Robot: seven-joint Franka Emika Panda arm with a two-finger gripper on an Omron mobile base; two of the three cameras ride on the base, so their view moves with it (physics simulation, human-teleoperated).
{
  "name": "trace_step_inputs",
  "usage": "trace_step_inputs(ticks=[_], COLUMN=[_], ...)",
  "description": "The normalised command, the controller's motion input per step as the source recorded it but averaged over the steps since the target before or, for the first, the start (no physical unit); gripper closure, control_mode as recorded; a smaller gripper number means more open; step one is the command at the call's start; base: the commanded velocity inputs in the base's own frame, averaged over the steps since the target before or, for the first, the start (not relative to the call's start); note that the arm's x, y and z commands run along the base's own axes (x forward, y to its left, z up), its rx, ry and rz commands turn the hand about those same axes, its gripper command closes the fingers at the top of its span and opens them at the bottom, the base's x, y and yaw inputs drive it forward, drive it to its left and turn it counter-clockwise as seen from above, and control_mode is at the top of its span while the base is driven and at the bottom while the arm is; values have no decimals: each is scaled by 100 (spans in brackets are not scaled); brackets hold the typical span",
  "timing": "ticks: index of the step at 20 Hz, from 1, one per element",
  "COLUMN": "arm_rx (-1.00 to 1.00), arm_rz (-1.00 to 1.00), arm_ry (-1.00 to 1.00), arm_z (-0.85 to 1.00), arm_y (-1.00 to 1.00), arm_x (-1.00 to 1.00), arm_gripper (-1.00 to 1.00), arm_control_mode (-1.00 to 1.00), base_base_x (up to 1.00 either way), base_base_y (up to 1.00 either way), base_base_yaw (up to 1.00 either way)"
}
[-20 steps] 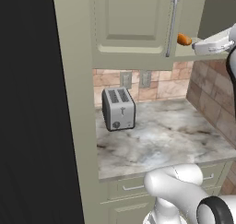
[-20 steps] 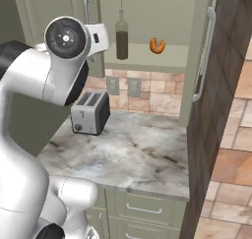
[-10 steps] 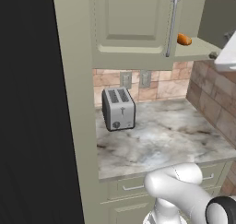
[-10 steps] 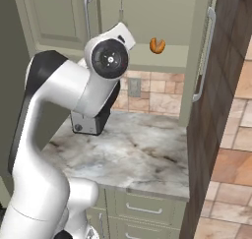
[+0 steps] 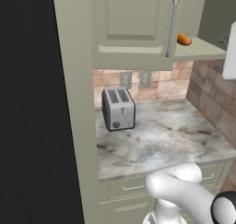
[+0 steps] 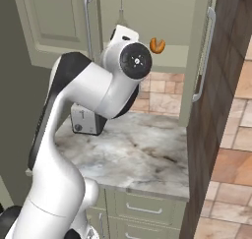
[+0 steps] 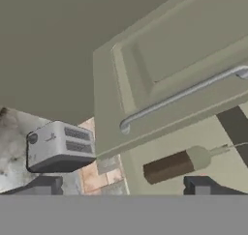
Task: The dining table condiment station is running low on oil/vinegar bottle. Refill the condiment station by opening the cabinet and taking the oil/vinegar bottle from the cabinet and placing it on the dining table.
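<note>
**Oil/vinegar bottle on open cabinet shelf — arm lining up for the reach**

Left base view: the cabinet (image 5: 133, 25) has its left door partly open, silver bar handle down its right edge. To the right of that door the shelf is open to me, with a small orange item (image 5: 184, 39) on it. Below, a toaster (image 5: 118, 109) stands on the small marble counter (image 5: 161, 140).

Right base view: the arm rises in front of the open compartment. Above its wrist I can make out the thin neck of the oil/vinegar bottle (image 6: 121, 13); the body is hidden behind the arm. The orange item sits on the same shelf, to the bottle's right. The right door stands swung out.

Hand view: rolled hard over. The bottle shows whole, dark lower part and clear top, lying across the frame just above the gripper (image 7: 121, 188). The finger tips stand spread wide apart with nothing between them.

My read: the door is done and I'm on the approach to the grasp. Next I need to level the wrist, bring the bottle's body between the fingers, and clear the partly open left door's edge.
</note>
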Motion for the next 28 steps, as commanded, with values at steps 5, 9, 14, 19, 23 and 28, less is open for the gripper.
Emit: trace_step_inputs(ticks=[5,9,14,19,23,28], arm_rx=[-39,-20,-13,-3,0,0], arm_rz=[9,0,0,3,11,15], arm_ry=[-31,-19,-6,0,0,0], arm_z=[-21,11,34,24,11,1], arm_y=[6,34,34,6,0,0], arm_x=[54,52,46,46,41,36], arm_gripper=[-100,-100,-100,-100,-100,-100], arm_control_mode=[-100,-100,-100,-100,-100,-100], base_base_x=[0,0,0,0,0,0], base_base_y=[0,0,0,0,0,0], base_base_yaw=[0,0,0,0,0,0])
